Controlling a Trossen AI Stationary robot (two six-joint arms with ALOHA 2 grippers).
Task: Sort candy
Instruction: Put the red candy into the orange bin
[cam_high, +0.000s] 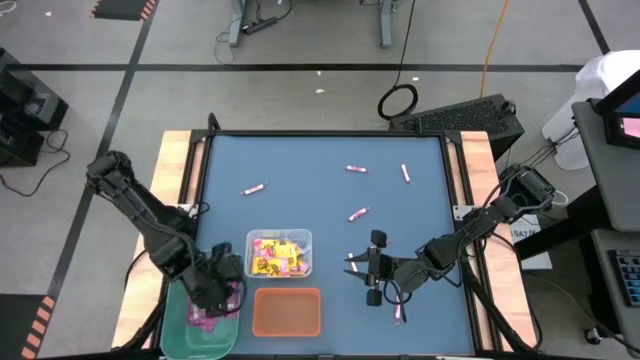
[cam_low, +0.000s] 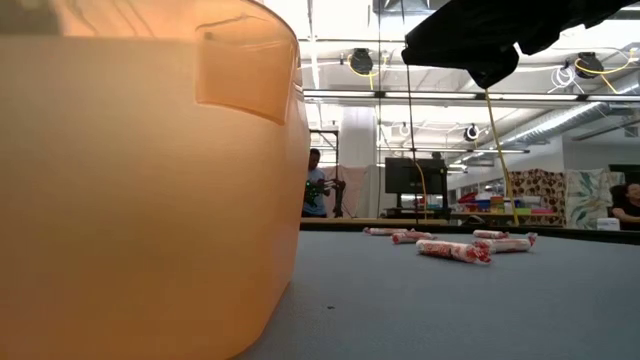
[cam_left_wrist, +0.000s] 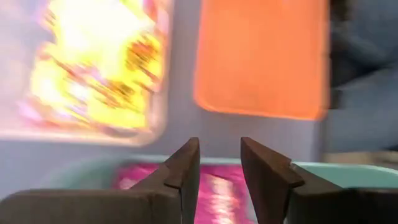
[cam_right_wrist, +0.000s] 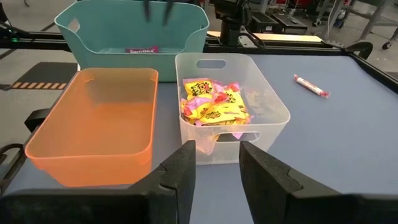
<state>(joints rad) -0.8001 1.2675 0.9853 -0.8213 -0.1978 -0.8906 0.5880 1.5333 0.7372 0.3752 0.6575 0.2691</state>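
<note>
Many candy (cam_right_wrist: 214, 104) packets, clear bin (cam_right_wrist: 273, 102)

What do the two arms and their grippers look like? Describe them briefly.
Both arms are dark, jointed, with black cables trailing along them. The left gripper and right gripper each have two dark, flat, wedge-shaped fingers that narrow toward the tips. No markings show on them.

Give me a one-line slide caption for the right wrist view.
Right gripper open, facing orange bin, clear bin of mixed candy, and green bin behind.
</note>
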